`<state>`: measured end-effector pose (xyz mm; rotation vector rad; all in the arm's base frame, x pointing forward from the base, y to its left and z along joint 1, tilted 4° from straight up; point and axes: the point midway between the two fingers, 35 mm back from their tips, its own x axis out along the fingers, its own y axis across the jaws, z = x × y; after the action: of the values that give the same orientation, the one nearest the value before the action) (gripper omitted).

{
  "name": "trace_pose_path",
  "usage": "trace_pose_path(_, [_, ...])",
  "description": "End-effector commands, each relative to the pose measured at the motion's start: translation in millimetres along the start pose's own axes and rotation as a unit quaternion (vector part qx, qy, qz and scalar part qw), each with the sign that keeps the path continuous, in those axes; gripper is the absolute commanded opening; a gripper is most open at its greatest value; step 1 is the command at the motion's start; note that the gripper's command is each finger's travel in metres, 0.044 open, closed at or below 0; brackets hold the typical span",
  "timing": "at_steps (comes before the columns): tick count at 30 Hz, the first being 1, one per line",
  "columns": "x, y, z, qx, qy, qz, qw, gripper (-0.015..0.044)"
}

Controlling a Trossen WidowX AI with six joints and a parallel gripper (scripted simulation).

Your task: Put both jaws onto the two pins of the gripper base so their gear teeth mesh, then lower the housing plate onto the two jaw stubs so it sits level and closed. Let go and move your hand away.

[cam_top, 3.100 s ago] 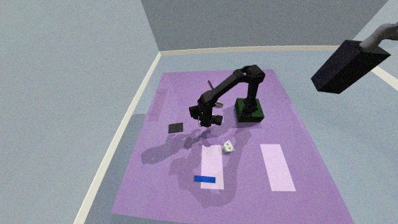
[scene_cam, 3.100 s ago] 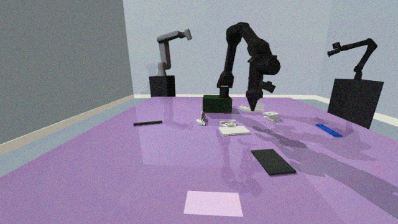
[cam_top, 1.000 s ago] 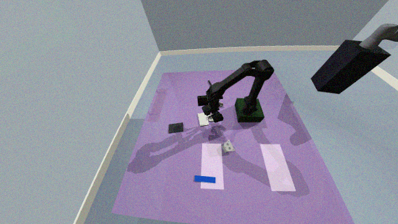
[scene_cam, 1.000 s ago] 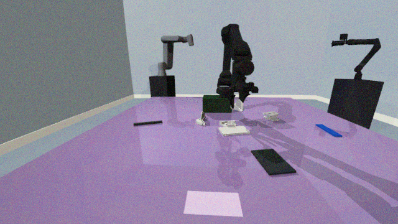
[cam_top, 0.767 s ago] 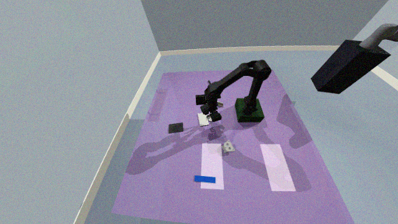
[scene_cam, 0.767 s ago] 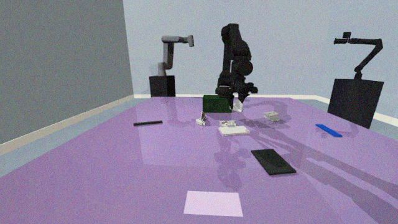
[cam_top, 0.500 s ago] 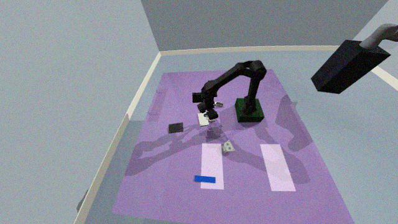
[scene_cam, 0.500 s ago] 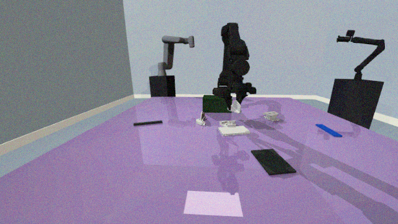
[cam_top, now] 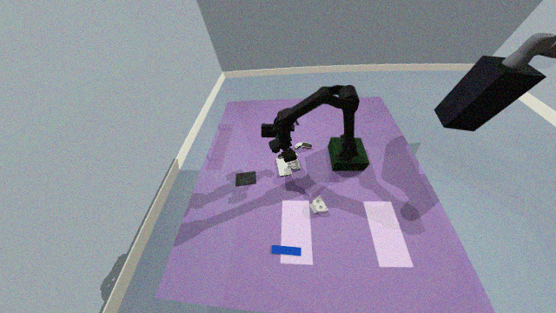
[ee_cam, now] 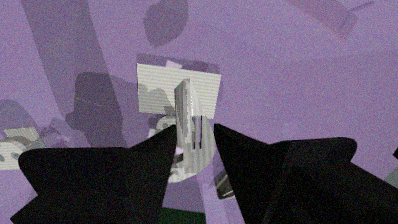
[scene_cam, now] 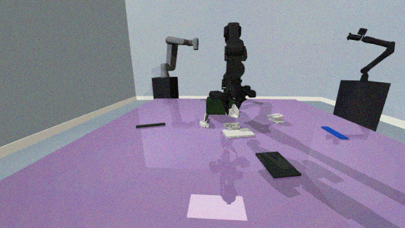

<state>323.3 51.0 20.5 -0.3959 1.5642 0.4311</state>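
Observation:
My gripper [cam_top: 287, 158] [scene_cam: 233, 107] [ee_cam: 195, 128] is shut on a white jaw [scene_cam: 234, 112] [ee_cam: 186, 107], held on edge above the table. The gripper base [cam_top: 284, 169] [scene_cam: 238, 133] [ee_cam: 155, 87] lies below it, a flat white plate with a raised pin part. In the wrist view the held jaw overlaps this base, and the pins are mostly hidden. The other jaw [cam_top: 303, 145] [scene_cam: 204, 123] [ee_cam: 224, 185] lies apart on the table, partly behind a finger in the wrist view. The housing plate [cam_top: 319, 204] [scene_cam: 276, 117] [ee_cam: 12, 154], white with two round holes, lies off to one side.
A black flat slab [cam_top: 246, 178] [scene_cam: 278, 164], a blue bar [cam_top: 286, 250] [scene_cam: 335, 132] and a black bar [scene_cam: 150, 125] lie on the purple table [cam_top: 226, 269] [scene_cam: 95, 177]. The arm stands on a dark green block [cam_top: 348, 163]. Pale rectangles mark the table.

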Motion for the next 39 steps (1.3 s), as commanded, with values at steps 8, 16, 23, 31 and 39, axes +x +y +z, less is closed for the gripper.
trace_pose_path(8, [-0.8, -7.8, 3.4, -0.001, 0.000, -0.002, 1.000, 0.0134])
trace_pose_path(16, [-0.8, -7.8, 3.4, -0.001, 0.000, -0.002, 1.000, 0.0134])
trace_pose_path(23, [-0.8, -7.8, 3.4, -0.006, 0.000, -0.002, 1.000, 0.0134])
trace_pose_path(31, [-0.8, -7.8, 3.4, -0.007, 0.000, -0.002, 1.000, 0.0134])
trace_pose_path(39, [-0.8, -7.1, 2.9, -0.007, 0.000, -0.002, 1.000, 0.0134])
